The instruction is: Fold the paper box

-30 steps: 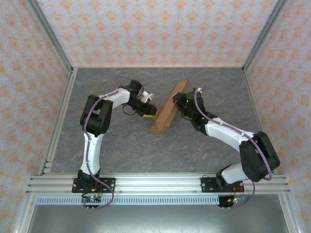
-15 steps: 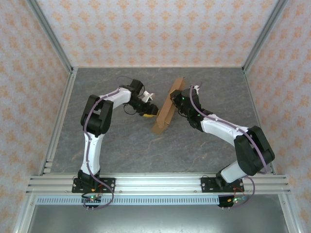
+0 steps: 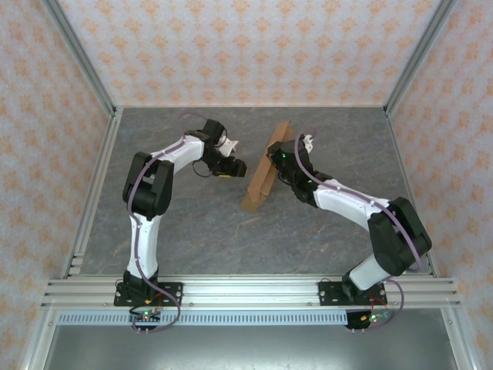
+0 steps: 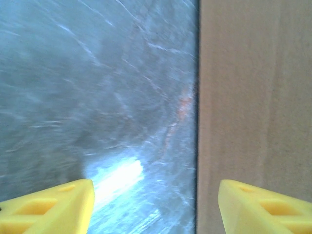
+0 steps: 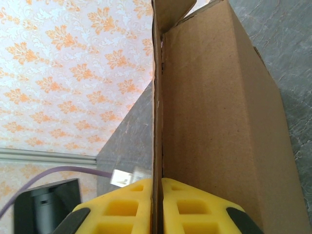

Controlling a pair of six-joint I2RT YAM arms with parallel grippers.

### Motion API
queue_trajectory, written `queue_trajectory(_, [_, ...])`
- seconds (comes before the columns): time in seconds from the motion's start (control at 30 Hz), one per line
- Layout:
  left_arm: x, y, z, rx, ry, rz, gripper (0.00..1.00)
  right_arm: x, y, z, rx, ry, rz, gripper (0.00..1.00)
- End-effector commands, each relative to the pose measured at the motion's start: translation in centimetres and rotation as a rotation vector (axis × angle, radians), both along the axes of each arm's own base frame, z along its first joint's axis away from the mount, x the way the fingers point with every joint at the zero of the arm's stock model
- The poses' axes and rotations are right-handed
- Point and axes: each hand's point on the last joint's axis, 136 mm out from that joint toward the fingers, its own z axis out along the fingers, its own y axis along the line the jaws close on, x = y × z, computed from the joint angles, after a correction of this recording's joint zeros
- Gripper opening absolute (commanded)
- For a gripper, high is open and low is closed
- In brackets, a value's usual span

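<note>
The plain brown cardboard paper box point(image 3: 258, 189), upright at centre frame, is pinched by the right gripper point(image 5: 157, 200); the left gripper point(image 4: 156, 204) is spread wide just left of it.

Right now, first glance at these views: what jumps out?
A plain brown cardboard paper box stands on edge, running diagonally across the middle of the grey marbled table. The right gripper is shut on one thin wall of it, a yellow finger on either side of the cardboard. The left gripper hangs open just left of the paper box, with nothing between its fingers.
</note>
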Motion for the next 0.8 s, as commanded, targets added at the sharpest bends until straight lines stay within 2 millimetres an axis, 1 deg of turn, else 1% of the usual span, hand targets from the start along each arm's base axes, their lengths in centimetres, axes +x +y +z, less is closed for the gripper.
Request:
queue_trajectory(0.0, [1.9,2.3,3.2,0.088,-0.128,0.089,0.69,-0.7,-0.5,-3.4,-0.122,0.101,-0.014,0.12])
queue_trajectory(0.1, [2.1,3.4,5.3,0.104,-0.202,0.148,0.69,-0.5,-0.1,-3.4,-0.134,0.106,-0.01,0.12])
queue_trajectory(0.17, [1.8,3.9,7.8,0.091,-0.277,0.188,0.69,-0.4,0.1,-3.4,-0.144,0.108,-0.01,0.12])
queue_trajectory(0.27, [0.3,4.9,10.8,0.066,-0.382,0.261,0.7,-0.2,0.3,-3.4,-0.156,0.117,-0.007,0.12])
queue_trajectory(0.33, [-1.1,5.6,12.7,0.055,-0.453,0.298,0.72,-0.1,0.4,-3.2,-0.163,0.118,-0.006,0.12])
queue_trajectory(0.4, [-2.9,5.8,13.9,0.045,-0.516,0.318,0.73,0.2,0.6,-3.1,-0.171,0.122,-0.002,0.12])
queue_trajectory(0.47, [-4.7,5.4,14.7,0.036,-0.569,0.323,0.75,0.3,0.9,-3.0,-0.177,0.127,0.002,0.12])
queue_trajectory(0.6, [-8.5,3.7,16.4,0.015,-0.695,0.285,0.79,0.6,1.2,-3.1,-0.188,0.136,0.005,0.12])
queue_trajectory(0.67, [-9.8,2.8,17.2,-0.021,-0.745,0.259,0.84,0.7,1.3,-3.0,-0.191,0.137,0.006,0.12])
queue_trajectory(0.77, [-11.1,1.2,17.5,-0.03,-0.777,0.192,0.9,0.8,1.4,-3.2,-0.197,0.145,0.005,0.12])
